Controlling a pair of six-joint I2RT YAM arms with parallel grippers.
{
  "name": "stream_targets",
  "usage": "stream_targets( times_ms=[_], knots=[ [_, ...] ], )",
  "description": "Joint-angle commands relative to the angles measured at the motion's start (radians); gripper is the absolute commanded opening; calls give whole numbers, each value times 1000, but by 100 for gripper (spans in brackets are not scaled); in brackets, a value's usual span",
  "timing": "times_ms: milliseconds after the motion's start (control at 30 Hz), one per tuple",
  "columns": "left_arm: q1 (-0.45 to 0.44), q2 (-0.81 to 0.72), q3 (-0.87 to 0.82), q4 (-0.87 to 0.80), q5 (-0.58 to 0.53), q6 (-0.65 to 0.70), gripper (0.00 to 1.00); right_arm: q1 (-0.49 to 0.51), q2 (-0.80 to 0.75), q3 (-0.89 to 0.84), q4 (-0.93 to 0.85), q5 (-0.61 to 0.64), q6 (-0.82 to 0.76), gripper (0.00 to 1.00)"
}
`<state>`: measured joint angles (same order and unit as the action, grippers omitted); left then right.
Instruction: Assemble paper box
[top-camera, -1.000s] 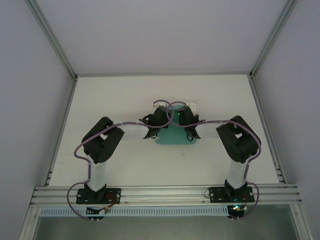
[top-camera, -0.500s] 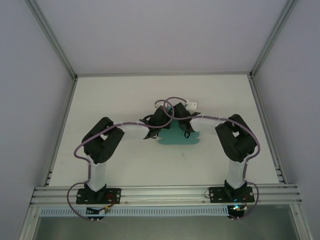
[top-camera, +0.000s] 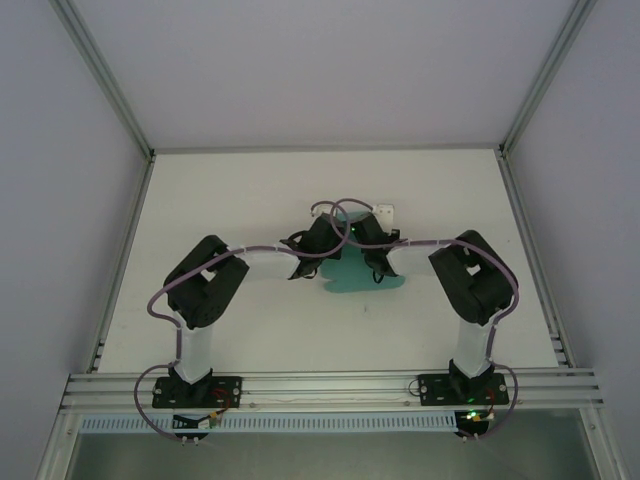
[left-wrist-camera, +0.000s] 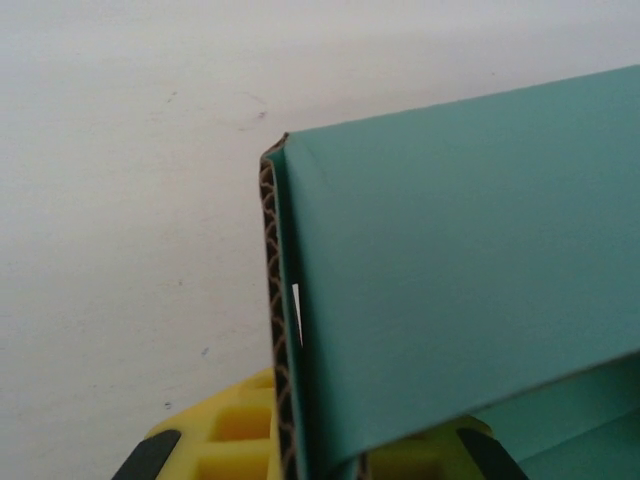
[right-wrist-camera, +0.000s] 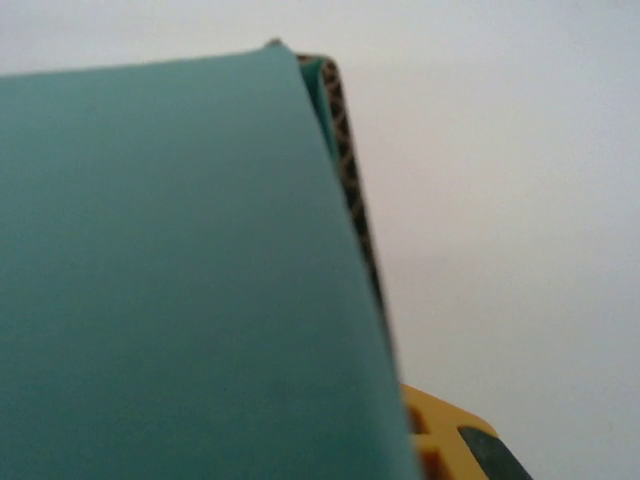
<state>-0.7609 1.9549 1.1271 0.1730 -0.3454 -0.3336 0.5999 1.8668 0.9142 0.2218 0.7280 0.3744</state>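
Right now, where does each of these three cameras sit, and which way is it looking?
Top external: fixed above and behind, looking down on the white table; black left arm and black right arm meet over the teal-green folded card box.
Left wrist: rides that arm, looking along its yellow fingers at the box.
Right wrist: likewise, past its yellow fingers at the box.
Shared: both wrist views show the box's brown corrugated edge.

One teal-green paper box (top-camera: 350, 278) was counted on one white desk (top-camera: 240, 200). Two arms were counted: one left arm (top-camera: 205, 285) and one right arm (top-camera: 475, 280). Two purple cables (top-camera: 270, 248) were seen, one along each arm. Two small white objects were also counted.
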Motion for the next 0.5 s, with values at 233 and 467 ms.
stream_targets(
  times_ms=[233, 467],
  knots=[
    [-1, -27, -48, -206, 10, 9, 0, -42, -10, -56, 161, -32, -63, 10],
    [-1, -8, -17, -237, 21, 9, 0, -42, -86, -62, 66, -139, -12, 25]
  ],
)
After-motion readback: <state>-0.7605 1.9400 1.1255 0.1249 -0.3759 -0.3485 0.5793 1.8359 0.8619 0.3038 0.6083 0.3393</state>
